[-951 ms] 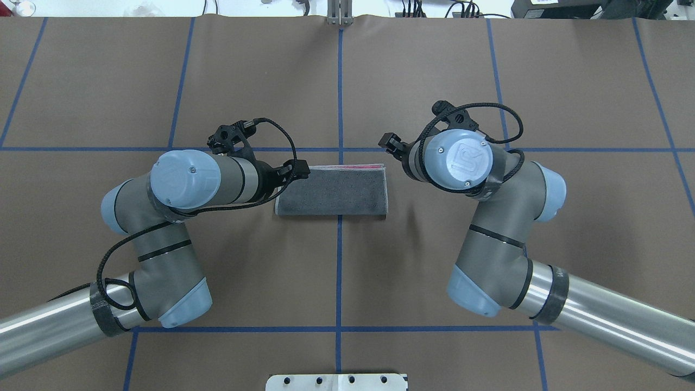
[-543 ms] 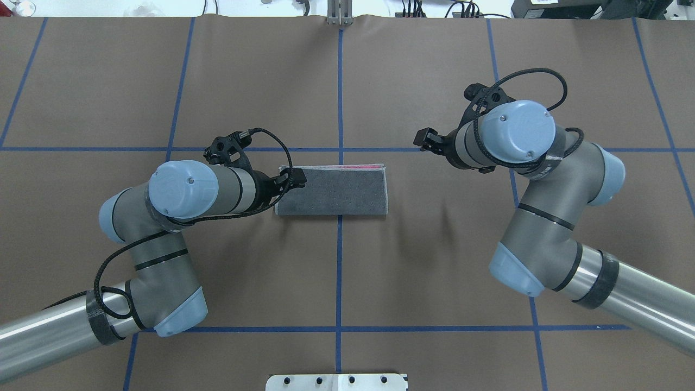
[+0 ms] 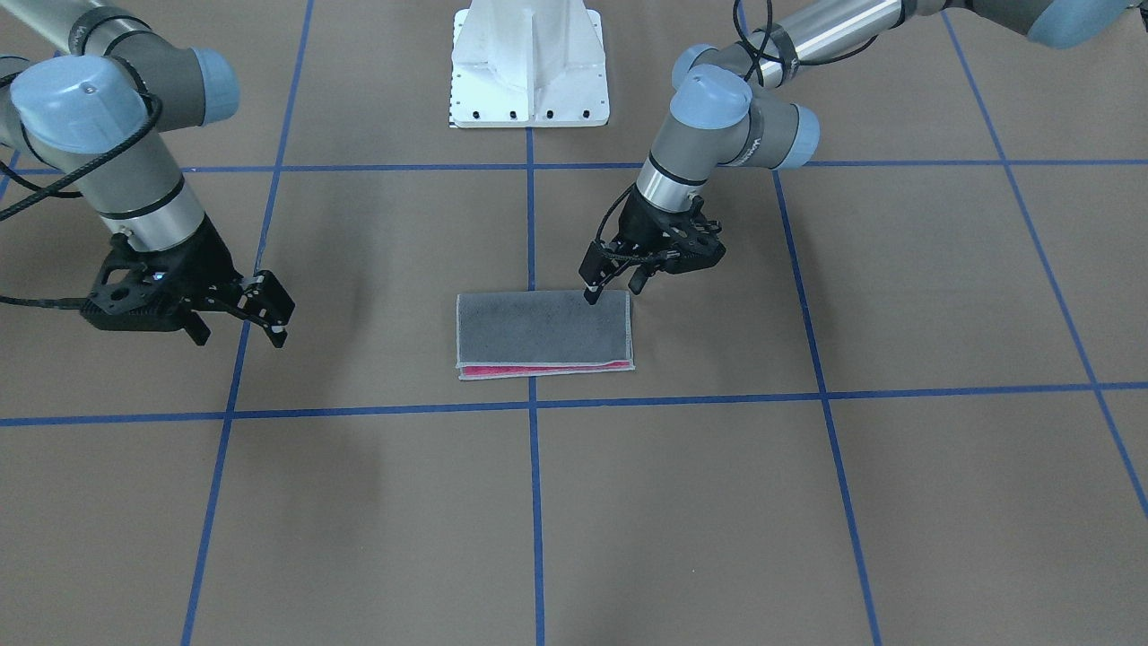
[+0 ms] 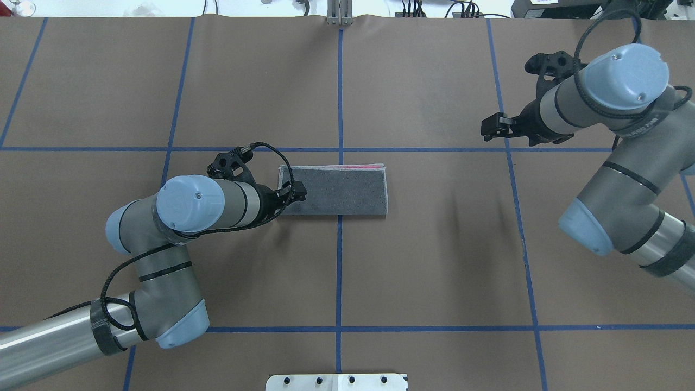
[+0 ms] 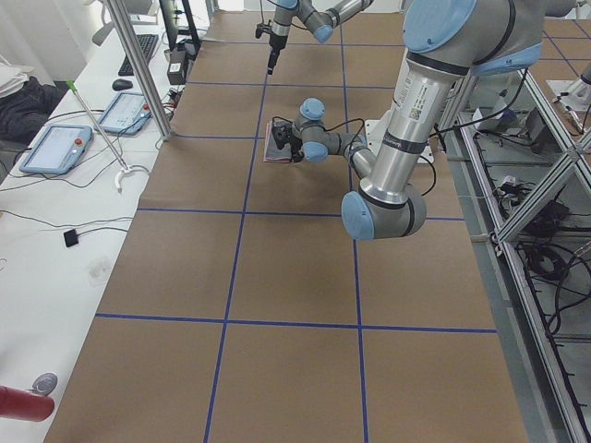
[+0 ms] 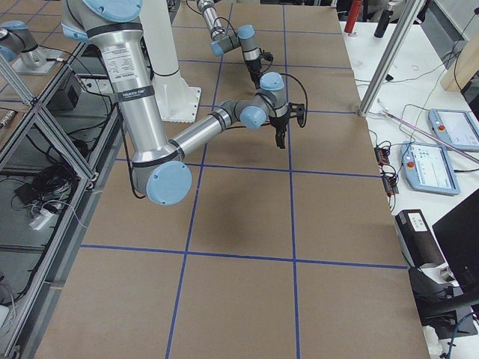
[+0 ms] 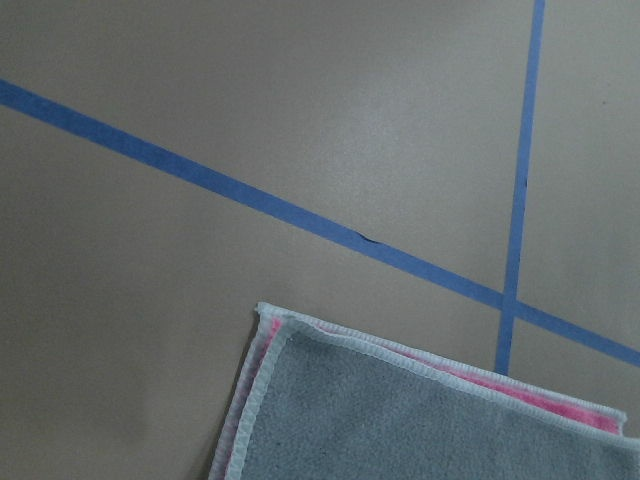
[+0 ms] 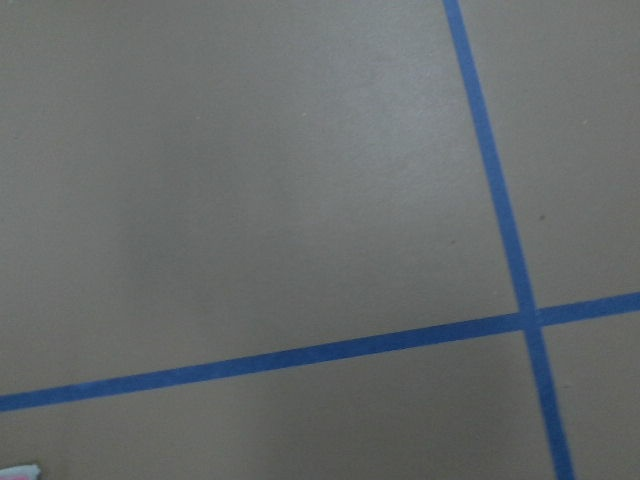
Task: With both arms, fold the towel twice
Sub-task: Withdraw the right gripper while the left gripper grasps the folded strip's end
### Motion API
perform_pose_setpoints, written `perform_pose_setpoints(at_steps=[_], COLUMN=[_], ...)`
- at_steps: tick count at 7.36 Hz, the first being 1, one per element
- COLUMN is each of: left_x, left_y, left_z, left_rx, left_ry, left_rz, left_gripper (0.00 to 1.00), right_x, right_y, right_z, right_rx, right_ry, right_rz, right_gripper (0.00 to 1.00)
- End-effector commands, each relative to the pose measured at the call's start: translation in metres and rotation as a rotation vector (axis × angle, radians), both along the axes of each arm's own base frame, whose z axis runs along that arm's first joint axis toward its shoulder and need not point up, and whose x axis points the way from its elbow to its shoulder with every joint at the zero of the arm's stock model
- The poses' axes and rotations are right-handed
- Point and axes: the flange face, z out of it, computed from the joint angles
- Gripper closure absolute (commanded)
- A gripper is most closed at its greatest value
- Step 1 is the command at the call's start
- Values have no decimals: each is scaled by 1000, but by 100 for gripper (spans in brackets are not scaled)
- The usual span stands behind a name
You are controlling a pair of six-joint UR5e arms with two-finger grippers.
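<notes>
The towel (image 4: 336,191) lies flat at the table's middle, folded once into a rectangle, grey face up, with a pink strip along its far edge. It also shows in the front view (image 3: 538,327) and the left wrist view (image 7: 420,420). My left gripper (image 3: 614,289) is open and low at the towel's left short edge, near its robot-side corner. One finger is over the cloth and the other is off its edge. It holds nothing. It also shows in the overhead view (image 4: 296,193). My right gripper (image 4: 491,127) is open, empty and raised far to the towel's right, also in the front view (image 3: 240,334).
The white pedestal base (image 3: 529,63) stands at the robot's side of the table. Blue tape lines (image 4: 339,271) grid the brown table cover. A side bench with tablets (image 5: 55,148) runs along the far edge.
My right arm has swung away from the towel's right end, out to the right and farther back. My left gripper has slid along the towel's left edge toward the robot-side corner.
</notes>
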Motion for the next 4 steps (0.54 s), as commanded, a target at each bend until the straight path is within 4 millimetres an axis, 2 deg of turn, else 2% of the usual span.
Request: perform_pose_setpoints(at_steps=[1, 2, 4], left_x=[3, 3, 3], left_y=[2, 2, 1], left_z=[3, 4, 7], left_rx=[-7, -7, -8], left_ry=[-5, -6, -11], left_rz=[2, 2, -2], left_gripper=[14, 17, 33], right_x=[11, 11, 11], right_y=[-3, -3, -3], right_z=[5, 5, 5], right_rx=[15, 15, 16], right_ry=[7, 7, 9], right_rz=[-13, -11, -9], right_gripper=[0, 0, 0])
